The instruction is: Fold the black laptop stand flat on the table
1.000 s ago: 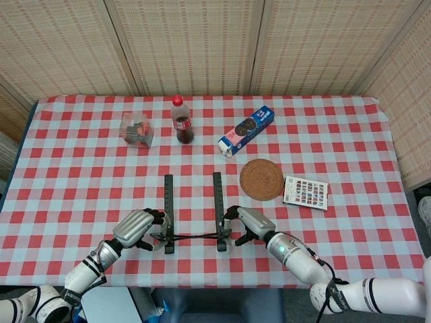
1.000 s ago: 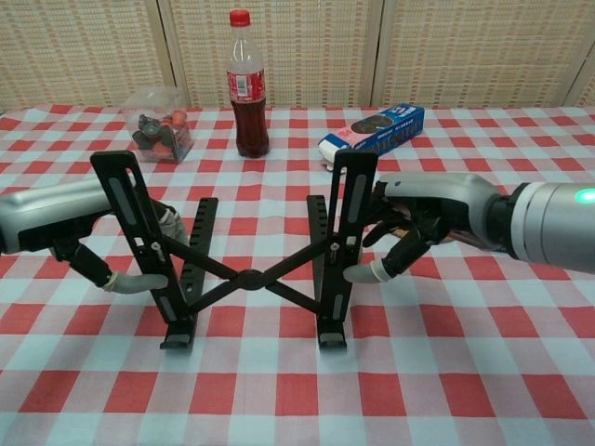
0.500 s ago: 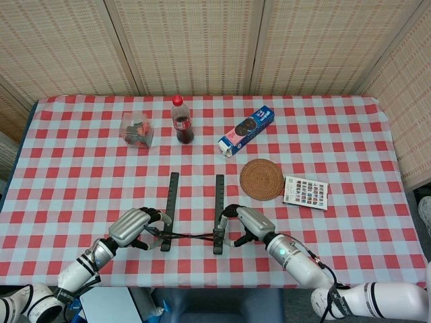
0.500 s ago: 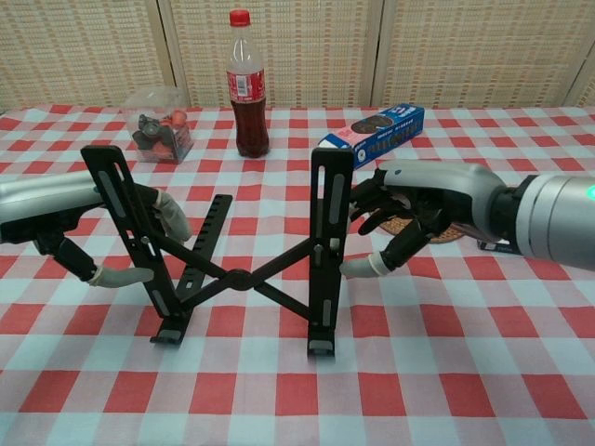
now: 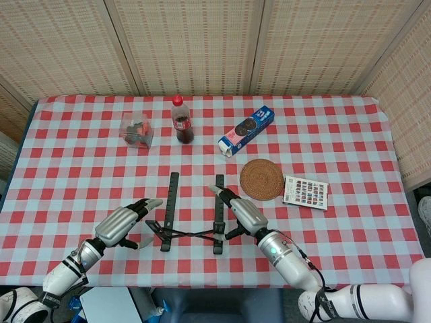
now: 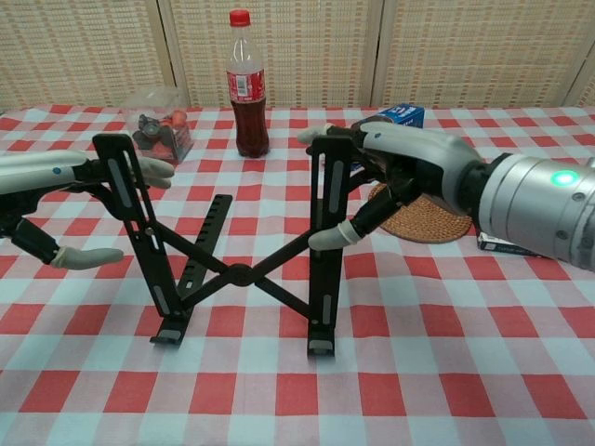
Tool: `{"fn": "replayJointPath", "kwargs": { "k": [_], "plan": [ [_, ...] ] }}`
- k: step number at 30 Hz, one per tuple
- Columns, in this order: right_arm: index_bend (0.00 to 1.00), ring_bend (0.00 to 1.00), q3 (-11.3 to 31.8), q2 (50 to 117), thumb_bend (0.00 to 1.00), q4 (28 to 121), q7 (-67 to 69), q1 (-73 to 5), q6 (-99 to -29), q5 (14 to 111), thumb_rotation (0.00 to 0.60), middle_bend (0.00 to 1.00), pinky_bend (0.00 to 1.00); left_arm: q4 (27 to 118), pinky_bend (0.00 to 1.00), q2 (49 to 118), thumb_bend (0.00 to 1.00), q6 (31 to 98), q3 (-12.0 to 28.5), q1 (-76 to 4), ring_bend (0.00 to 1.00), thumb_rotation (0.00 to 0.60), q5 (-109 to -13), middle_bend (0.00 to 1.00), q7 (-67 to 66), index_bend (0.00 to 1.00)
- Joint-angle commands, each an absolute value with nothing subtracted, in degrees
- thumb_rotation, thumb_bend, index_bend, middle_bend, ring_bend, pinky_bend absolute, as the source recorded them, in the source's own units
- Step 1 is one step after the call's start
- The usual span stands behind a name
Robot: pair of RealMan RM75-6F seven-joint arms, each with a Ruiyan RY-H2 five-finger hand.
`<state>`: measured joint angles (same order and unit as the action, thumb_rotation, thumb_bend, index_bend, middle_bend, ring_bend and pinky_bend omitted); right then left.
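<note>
The black laptop stand (image 5: 189,233) (image 6: 240,274) stands unfolded near the table's front edge, its two slotted bars tilted up and joined by a crossed brace. My left hand (image 5: 123,225) (image 6: 65,200) is at the left bar, fingers stretched out past the bar's top and thumb lower down, apart from it; it holds nothing. My right hand (image 5: 240,211) (image 6: 402,163) reaches over the right bar. Its straight fingers lie across the bar's top end and its thumb sits beside the bar, without a closed grasp.
A cola bottle (image 5: 182,121) (image 6: 248,84), a clear plastic tub (image 5: 137,130) (image 6: 156,125) and a blue biscuit box (image 5: 246,130) (image 6: 400,113) stand behind the stand. A woven coaster (image 5: 262,179) (image 6: 423,216) and a printed card (image 5: 306,192) lie to the right.
Both hands have let go of the bars and straightened their fingers. The right hand rose to the top of the right bar; the left drew back to the left.
</note>
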<state>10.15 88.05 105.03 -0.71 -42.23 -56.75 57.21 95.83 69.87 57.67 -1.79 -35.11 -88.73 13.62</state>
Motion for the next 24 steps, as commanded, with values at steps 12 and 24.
{"fn": "replayJointPath", "kwargs": {
  "k": [12, 24],
  "plan": [
    [0.0, 0.0, 13.1, 91.9, 0.11, 99.6, -8.2, -38.3, -73.6, 66.1, 0.6, 0.0, 0.0, 93.9, 0.24, 66.3, 0.32, 57.8, -1.2, -35.3, 0.08, 0.469, -89.3, 0.05, 12.6, 0.0],
    [0.0, 0.0, 4.6, 80.3, 0.06, 102.7, -16.1, -39.5, -66.5, 82.7, 0.6, 0.0, 0.0, 76.8, 0.23, 74.4, 0.32, 58.0, 3.1, -40.8, 0.08, 0.6, -92.6, 0.05, 5.9, 0.0]
  ]
}}
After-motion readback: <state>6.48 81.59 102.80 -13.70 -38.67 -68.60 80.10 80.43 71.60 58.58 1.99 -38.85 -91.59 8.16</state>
